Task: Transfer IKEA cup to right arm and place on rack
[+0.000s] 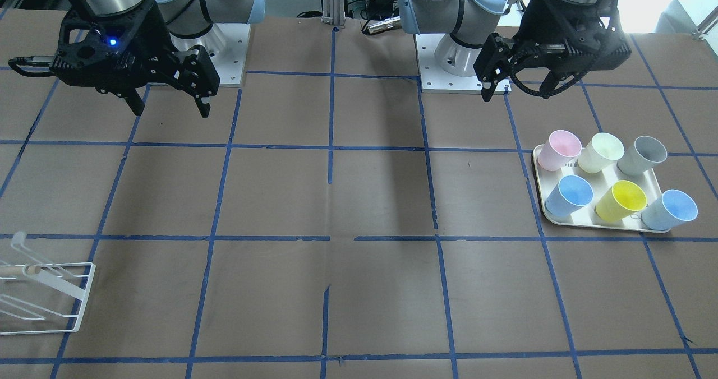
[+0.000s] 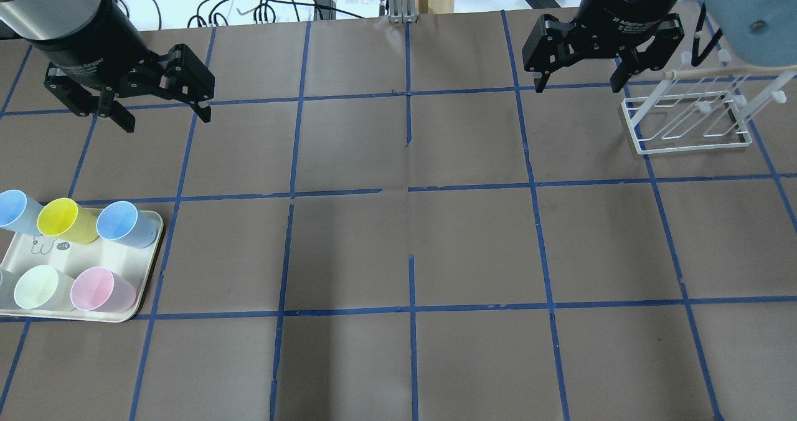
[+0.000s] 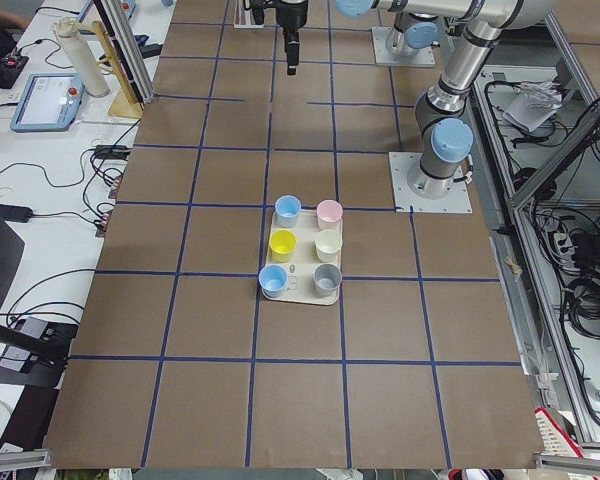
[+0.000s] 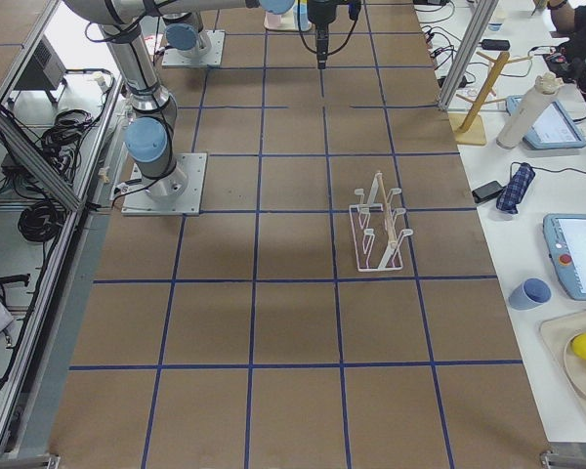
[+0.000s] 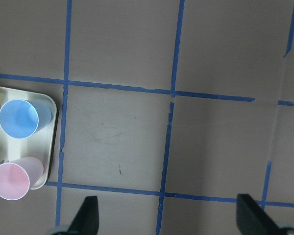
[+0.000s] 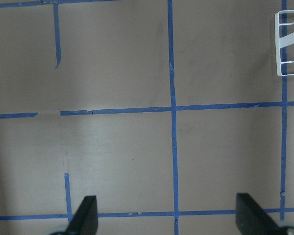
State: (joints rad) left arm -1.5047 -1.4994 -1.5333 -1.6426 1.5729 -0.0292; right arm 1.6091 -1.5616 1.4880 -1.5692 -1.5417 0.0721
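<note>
The IKEA cup (image 1: 670, 209), very pale blue outside and blue inside, stands at the outer corner of a cream tray (image 1: 539, 184); it also shows in the overhead view (image 2: 12, 209) and the exterior left view (image 3: 273, 280). My left gripper (image 2: 167, 121) hangs open and empty above the table, well off from the tray. My right gripper (image 2: 578, 88), with its blue light (image 1: 113, 42), is open and empty high above the table, back and to the left of the white wire rack (image 2: 685, 122). The rack also shows in the front-facing view (image 1: 45, 295) and the exterior right view (image 4: 379, 230).
The tray also holds a deeper blue cup (image 1: 569, 195), a yellow cup (image 1: 621, 200), a pink cup (image 1: 559, 149), a cream cup (image 1: 601, 152) and a grey cup (image 1: 643, 155). The brown table carries a blue tape grid (image 2: 409, 190). Both arm bases (image 1: 457, 70) stand at the robot's edge.
</note>
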